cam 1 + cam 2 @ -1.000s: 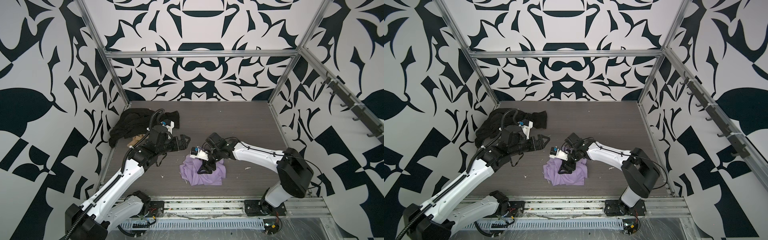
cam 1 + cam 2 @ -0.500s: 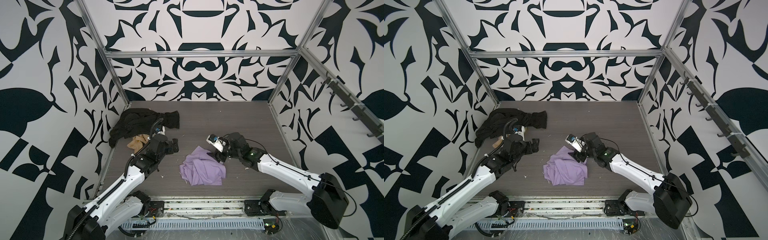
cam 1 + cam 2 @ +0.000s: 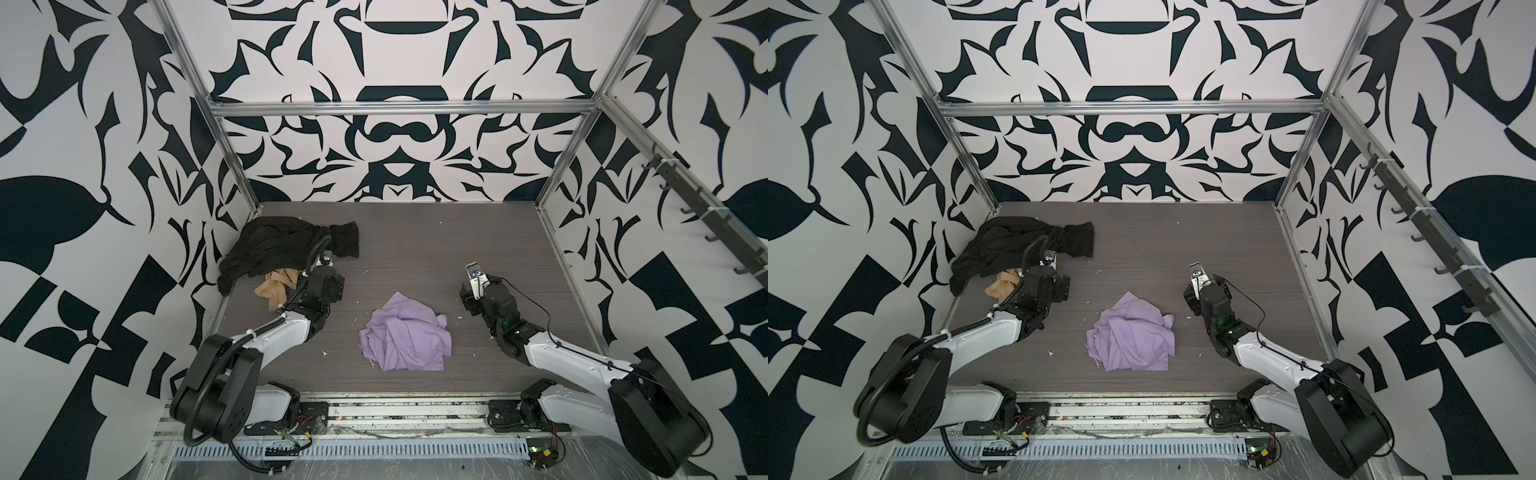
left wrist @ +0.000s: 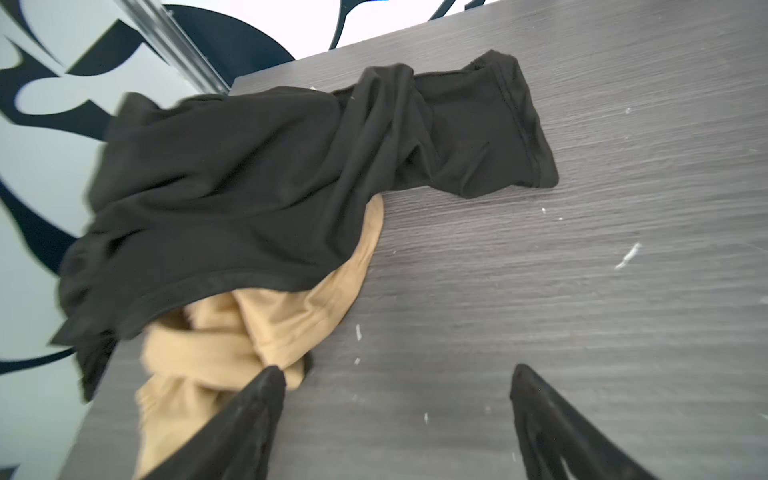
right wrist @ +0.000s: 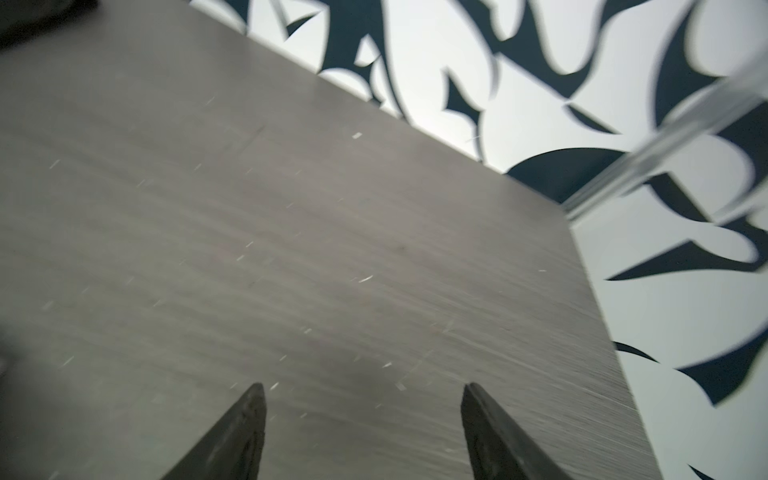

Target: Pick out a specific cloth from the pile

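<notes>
Lilac cloth (image 3: pixel 1130 334): crumpled on the bench (image 3: pixel 1183 237), a little toward 6 o'clock from the middle; no gripper touches it.
Pile (image 3: pixel 992 266): at 10 o'clock of the bench, well apart from the lilac cloth.
Black cloth (image 3: pixel 1000 249): large, one end reaching toward 3 o'clock.
Tan-orange cloth (image 3: pixel 998 289): small, at 6 o'clock of the black cloth, partly under it.
Left gripper (image 3: pixel 1061 286): just beside the tan-orange cloth, at its 3 o'clock.
Right gripper (image 3: pixel 1188 299): at 2 o'clock of the lilac cloth, near but apart.
</notes>
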### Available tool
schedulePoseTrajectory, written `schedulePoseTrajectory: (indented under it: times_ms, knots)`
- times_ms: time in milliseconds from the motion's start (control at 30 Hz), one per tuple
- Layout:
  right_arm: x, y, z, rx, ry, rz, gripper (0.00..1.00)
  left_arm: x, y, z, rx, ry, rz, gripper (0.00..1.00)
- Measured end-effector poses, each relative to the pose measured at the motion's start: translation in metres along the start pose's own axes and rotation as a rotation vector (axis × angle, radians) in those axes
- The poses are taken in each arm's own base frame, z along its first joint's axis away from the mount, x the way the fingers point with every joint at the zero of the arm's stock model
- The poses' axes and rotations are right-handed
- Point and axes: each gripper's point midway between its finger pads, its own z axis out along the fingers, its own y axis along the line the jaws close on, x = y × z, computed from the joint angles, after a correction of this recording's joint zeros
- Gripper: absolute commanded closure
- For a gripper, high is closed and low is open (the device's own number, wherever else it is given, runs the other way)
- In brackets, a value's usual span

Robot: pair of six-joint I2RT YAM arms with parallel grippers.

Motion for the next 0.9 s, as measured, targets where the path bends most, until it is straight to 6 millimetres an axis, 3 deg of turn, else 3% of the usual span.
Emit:
schedulePoseTrajectory:
  times_ms: [67,133,233,300,400,467,500,533,567,700,900]
  knots:
    - [0.01,-0.013,0.003,0.046,-0.025,0.038,0.26,0.009,0.002,0.009,-0.001,0.004,0.006,0.14]
    - [0.036,-0.026,0.009,0.095,-0.007,0.063,0.27,0.013,0.005,0.013,0.0,-0.005,0.015,0.14]
    - [0.067,-0.031,0.02,0.134,0.061,0.056,0.27,0.003,0.012,0.017,-0.009,-0.07,-0.001,0.23]
    - [0.073,-0.034,0.029,0.151,0.072,0.069,0.26,0.001,0.022,0.021,-0.029,-0.102,-0.036,0.24]
    - [0.075,-0.042,0.038,0.179,0.043,0.107,0.26,0.007,0.049,0.027,-0.072,-0.111,-0.123,0.23]
    - [0.08,-0.044,0.042,0.187,0.05,0.119,0.29,0.01,0.061,0.029,-0.084,-0.118,-0.162,0.17]
    - [0.081,-0.046,0.044,0.189,0.059,0.127,0.05,0.009,0.064,0.03,-0.088,-0.131,-0.174,0.09]
    - [0.079,-0.049,0.046,0.191,0.06,0.141,0.01,0.009,0.064,0.033,-0.084,-0.143,-0.186,0.06]
    - [0.074,-0.052,0.05,0.185,0.054,0.16,0.01,0.01,0.064,0.035,-0.077,-0.144,-0.195,0.01]
    - [0.049,-0.068,0.064,0.181,0.006,0.224,0.01,0.012,0.061,0.037,-0.049,-0.15,-0.219,0.0]
    - [0.054,-0.069,0.065,0.175,0.035,0.247,0.0,0.009,0.063,0.037,-0.025,-0.17,-0.248,0.0]
